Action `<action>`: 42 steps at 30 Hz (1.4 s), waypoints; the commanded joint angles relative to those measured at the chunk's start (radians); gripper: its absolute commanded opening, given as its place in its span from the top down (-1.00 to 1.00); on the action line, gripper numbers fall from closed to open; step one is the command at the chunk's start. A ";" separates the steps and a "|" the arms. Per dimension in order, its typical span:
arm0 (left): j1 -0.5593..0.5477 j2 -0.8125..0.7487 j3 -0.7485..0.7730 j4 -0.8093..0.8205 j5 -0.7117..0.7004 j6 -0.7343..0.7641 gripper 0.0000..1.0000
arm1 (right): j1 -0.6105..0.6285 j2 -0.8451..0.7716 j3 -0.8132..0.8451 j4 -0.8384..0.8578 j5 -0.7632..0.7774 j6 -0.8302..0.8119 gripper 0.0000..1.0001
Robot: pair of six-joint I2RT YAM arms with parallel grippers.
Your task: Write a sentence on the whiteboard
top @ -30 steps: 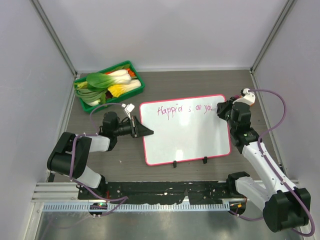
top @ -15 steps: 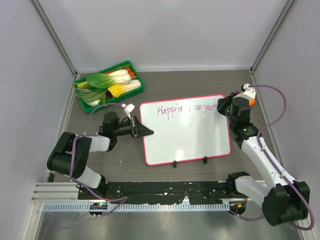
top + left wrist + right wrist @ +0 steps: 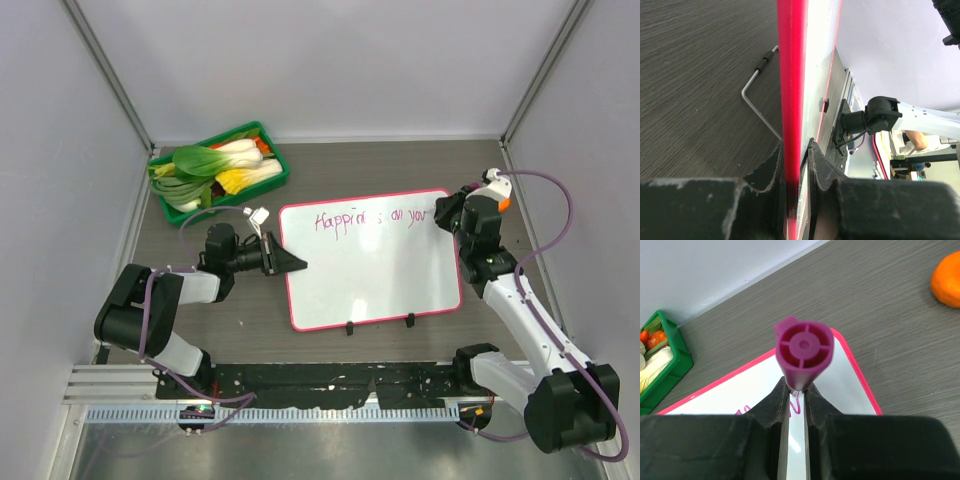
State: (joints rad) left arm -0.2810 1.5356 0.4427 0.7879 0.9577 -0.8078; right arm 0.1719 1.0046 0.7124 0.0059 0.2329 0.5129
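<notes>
Where the table [image 3: 400, 165] meets its far left corner, a green tray [image 3: 275, 172] heaped with leafy vegetables is seen. Nearer and slightly to the right, the left gripper [image 3: 291, 262] is stretched out low over the wood. Its two dark fingers are closed tight on the left edge of the whiteboard [image 3: 370, 275], and in the left wrist view the pink-red frame is pinched between them with no gap on either side. A bent metal rod [image 3: 758, 94] is seen on the table just beside that frame.

The whiteboard is placed at the middle of the table, between the two arms, with its two small black feet at the near edge. The sentence [image 3: 368, 217] is written in thin purple-magenta cursive along the far edge, running from the left part of the board almost to the far right corner. It can be read roughly as "Happiness all you". The rest of the board is left white.

At that far right corner the right gripper [image 3: 449, 214] is poised over the end of the writing. A purple marker [image 3: 804, 351] is clamped between its narrowly closed fingers, with the butt end turned toward the wrist camera; whether the tip touches the board cannot be told. A small orange object [image 3: 947, 279] is seen on the table beyond the corner, well apart from the board.
</notes>
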 commanded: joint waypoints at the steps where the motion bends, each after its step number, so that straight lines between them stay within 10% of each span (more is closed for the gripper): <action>1: -0.018 0.024 -0.015 -0.128 -0.135 0.144 1.00 | -0.005 -0.031 -0.033 0.000 -0.009 -0.014 0.98; 42: -0.017 0.024 -0.015 -0.128 -0.134 0.142 1.00 | -0.006 -0.017 0.075 -0.012 0.034 -0.005 0.99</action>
State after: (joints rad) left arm -0.2810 1.5356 0.4427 0.7887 0.9600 -0.8040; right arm 0.1692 0.9768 0.7498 -0.0387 0.2455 0.5064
